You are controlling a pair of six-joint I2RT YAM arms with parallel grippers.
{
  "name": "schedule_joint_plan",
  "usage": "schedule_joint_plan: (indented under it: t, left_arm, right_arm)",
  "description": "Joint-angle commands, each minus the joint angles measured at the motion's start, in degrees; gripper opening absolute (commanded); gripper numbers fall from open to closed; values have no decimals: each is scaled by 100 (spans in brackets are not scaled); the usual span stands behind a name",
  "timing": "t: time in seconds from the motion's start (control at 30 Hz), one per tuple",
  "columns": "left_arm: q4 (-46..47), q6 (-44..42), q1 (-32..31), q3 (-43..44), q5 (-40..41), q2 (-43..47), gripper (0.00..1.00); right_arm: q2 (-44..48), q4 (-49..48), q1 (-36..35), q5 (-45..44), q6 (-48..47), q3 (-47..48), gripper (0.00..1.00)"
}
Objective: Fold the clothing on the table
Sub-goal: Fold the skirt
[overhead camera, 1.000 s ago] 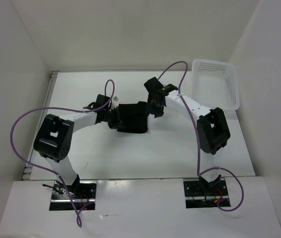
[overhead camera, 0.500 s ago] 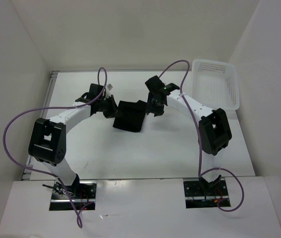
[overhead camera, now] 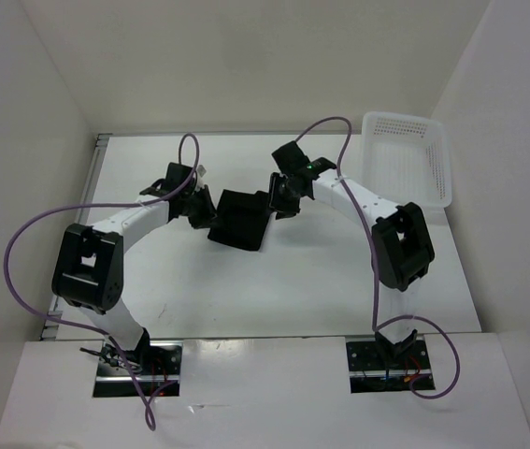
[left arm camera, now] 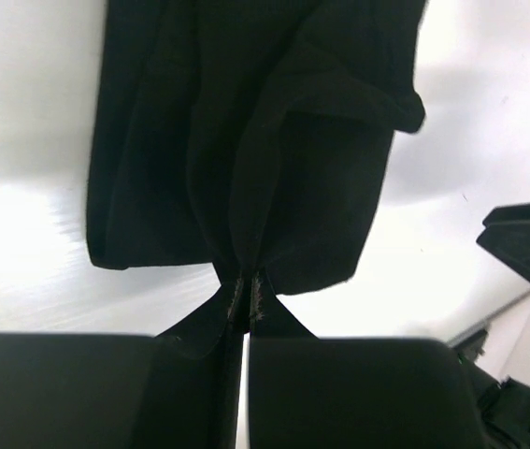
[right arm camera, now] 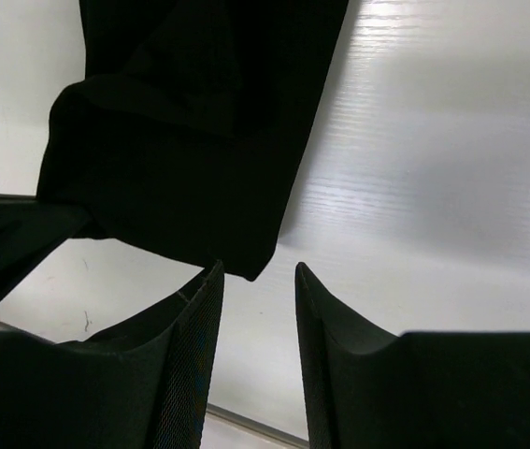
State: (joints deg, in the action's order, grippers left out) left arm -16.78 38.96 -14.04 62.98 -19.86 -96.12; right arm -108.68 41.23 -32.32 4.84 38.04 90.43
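The black clothing point(overhead camera: 239, 220) hangs bunched between the two arms above the white table point(overhead camera: 293, 290). My left gripper point(overhead camera: 207, 211) is shut on its left edge. In the left wrist view the fingertips point(left arm camera: 259, 297) pinch a gathered fold and the cloth point(left arm camera: 255, 122) spreads away from them. My right gripper point(overhead camera: 279, 200) is at the cloth's right side, open. In the right wrist view a corner of the garment point(right arm camera: 180, 140) hangs just beyond the tip of one of its fingers point(right arm camera: 199, 318), with nothing between the jaws point(right arm camera: 255, 276).
A white perforated basket point(overhead camera: 405, 168) stands at the table's back right corner. White walls close in the left, back and right sides. Purple cables loop over both arms.
My left gripper has drawn back and to the left with the clothing, which shifted to the left. The right gripper stayed close by, and its jaws narrowed a little.
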Motion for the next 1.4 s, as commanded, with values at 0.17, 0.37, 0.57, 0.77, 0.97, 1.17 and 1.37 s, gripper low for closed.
schedule_joint_plan:
  t: [0.17, 0.37, 0.57, 0.77, 0.97, 1.17, 1.37]
  left_arm:
    - [-485, -143, 174, 65, 957, -90, 0]
    - [-274, -90, 314, -40, 686, -583, 0]
    - [-203, -29, 314, -155, 755, -795, 0]
    - [-151, 23, 420, -155, 703, -918, 0]
    - [-264, -28, 587, -207, 702, -751, 0]
    - [-493, -134, 946, -67, 982, -365, 11]
    - [-730, -249, 1333, 205, 1335, -294, 22]
  right_arm:
    - [-319, -423, 24, 666, -42, 282, 38]
    - [-557, -835, 24, 1272, 71, 335, 19]
    - [-935, -1134, 24, 1756, 125, 396, 14]
    - [-1304, -1249, 24, 1819, 125, 528, 14]
    - [-1752, -1372, 24, 1819, 125, 423, 14]
    - [-1937, -1320, 24, 1547, 72, 133, 13]
    - [-1823, -1320, 24, 1441, 10, 80, 13]
